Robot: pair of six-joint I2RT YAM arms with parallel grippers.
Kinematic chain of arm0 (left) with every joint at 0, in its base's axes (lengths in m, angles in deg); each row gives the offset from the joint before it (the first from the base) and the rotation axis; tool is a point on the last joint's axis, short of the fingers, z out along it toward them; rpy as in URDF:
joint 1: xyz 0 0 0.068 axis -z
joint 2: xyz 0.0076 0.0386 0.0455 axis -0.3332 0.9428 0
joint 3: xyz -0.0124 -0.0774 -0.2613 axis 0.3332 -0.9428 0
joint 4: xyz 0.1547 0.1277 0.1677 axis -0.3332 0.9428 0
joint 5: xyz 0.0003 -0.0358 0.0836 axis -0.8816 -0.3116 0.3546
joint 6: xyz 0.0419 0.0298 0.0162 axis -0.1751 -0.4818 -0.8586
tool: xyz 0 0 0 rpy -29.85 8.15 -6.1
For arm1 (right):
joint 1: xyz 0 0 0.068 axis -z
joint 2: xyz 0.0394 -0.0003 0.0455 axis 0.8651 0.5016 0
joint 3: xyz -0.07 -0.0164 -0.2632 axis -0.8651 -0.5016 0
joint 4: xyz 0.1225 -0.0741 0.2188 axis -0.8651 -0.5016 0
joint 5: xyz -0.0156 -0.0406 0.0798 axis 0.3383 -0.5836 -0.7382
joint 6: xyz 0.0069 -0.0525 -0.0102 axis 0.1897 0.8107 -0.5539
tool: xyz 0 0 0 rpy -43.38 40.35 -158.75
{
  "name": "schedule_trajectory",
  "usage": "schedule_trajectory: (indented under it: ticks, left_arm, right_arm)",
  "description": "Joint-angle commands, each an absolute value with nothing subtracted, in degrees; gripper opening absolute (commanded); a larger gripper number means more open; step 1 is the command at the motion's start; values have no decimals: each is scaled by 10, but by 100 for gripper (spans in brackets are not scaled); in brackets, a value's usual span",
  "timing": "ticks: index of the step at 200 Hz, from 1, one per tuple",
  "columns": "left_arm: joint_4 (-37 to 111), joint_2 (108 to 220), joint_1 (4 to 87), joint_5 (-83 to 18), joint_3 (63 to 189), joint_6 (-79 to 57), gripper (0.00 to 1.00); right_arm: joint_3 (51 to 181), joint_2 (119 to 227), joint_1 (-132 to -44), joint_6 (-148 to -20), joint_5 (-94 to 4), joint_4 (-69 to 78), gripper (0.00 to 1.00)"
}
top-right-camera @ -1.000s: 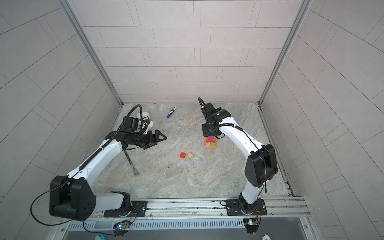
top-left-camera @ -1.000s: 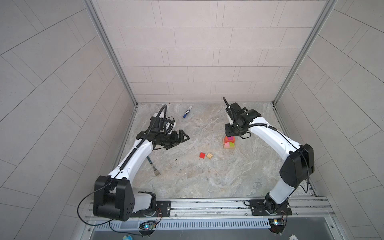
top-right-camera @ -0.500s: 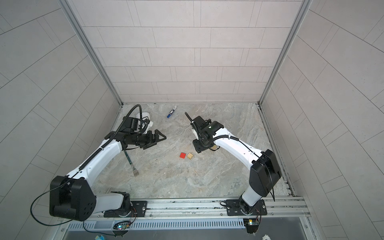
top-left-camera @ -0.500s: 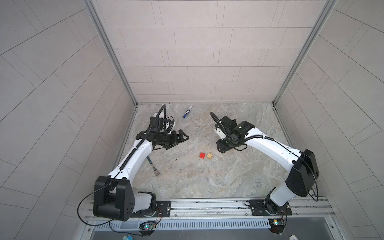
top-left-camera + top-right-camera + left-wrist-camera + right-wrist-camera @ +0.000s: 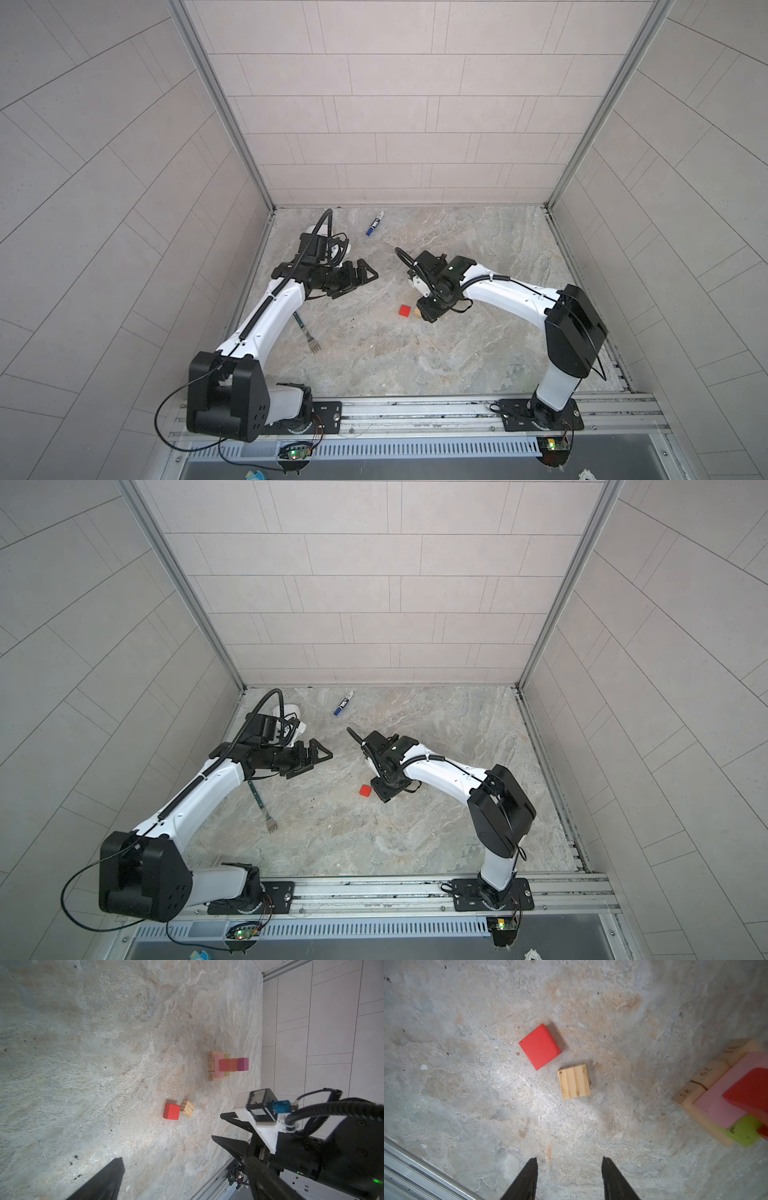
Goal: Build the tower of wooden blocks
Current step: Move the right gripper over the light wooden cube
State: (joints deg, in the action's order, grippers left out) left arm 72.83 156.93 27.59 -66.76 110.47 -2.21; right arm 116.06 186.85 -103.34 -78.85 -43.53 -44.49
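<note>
Just right of centre in both top views, the right gripper is hovering low over two loose wood blocks, a red cube and a tan cube, which are lying just beside each other. Its claw is standing partly spread and pinching nothing, seemingly lining up for a pick; the tan cube is sitting nearer its line. The tower is standing close by, hidden under that arm from above: tan bars at the base, pink and lime next, red, orange and magenta on top. Left of centre, the left gripper is hanging spread wide and empty, likely so as not to crowd the stack.
</note>
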Motion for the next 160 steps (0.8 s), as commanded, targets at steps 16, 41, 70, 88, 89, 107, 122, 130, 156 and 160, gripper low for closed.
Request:
schedule_trajectory:
  ticks: [16,41,70,88,89,107,122,130,156,160]
  left_arm:
    - [725,1558,272,-666,1097,-22,99]
    - [725,1558,272,-667,1097,-21,98]
    - [725,1558,272,-668,1098,-21,98]
    - [725,1559,272,-669,1098,-21,98]
    - [725,1559,271,-668,1097,-21,98]
    - [725,1559,271,-669,1099,-21,99]
    - [725,1559,271,-668,1097,-21,99]
    - [725,1559,271,-669,1097,-21,99]
    - [725,1559,270,-669,1098,-21,99]
    - [725,1559,270,-669,1097,-21,99]
  right_arm:
    - [1165,1900,-1036,-770,-444,-411,50]
    - [1185,1931,-1036,-763,-444,-408,50]
    - [1196,1951,-1036,-747,-433,-402,50]
    - [1207,1966,-1036,-742,-421,-407,50]
    - [1208,1967,-1036,-742,-420,-408,50]
    - [1217,1981,-1036,-735,-414,-411,49]
    - [1219,1988,-1036,-732,-412,-411,49]
    - [1220,1991,-1036,-732,-411,-410,49]
    - [1220,1998,-1036,-728,-412,-406,48]
    - [1220,1999,-1036,-728,-411,-406,48]
